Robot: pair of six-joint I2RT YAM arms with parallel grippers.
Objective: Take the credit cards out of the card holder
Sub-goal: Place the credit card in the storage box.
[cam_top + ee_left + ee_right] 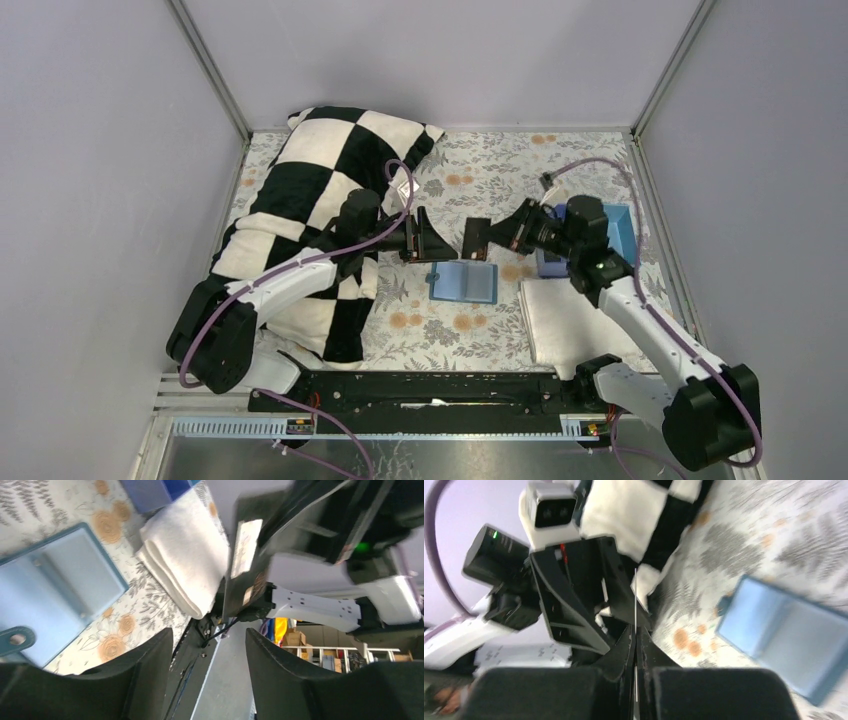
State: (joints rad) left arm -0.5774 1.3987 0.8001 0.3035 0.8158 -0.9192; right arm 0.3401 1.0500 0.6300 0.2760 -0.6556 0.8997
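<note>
The light-blue card holder [462,282] lies flat on the floral cloth between the two arms, also seen in the left wrist view [55,590] and the right wrist view [789,630]. A dark credit card [477,238] hangs above the table, upright, with my right gripper [497,236] shut on its right edge. Edge-on, the card [635,595] shows as a thin line between the closed jaws of the right gripper [636,640]. My left gripper [425,240] faces the card [245,565] from the left. That left gripper [207,640] stands open, nothing between its fingers.
A black-and-white checkered pillow [320,200] fills the left side under the left arm. A folded white towel [560,315] lies at the right front, with a bright blue tray [612,235] behind the right gripper. Grey walls close in the table.
</note>
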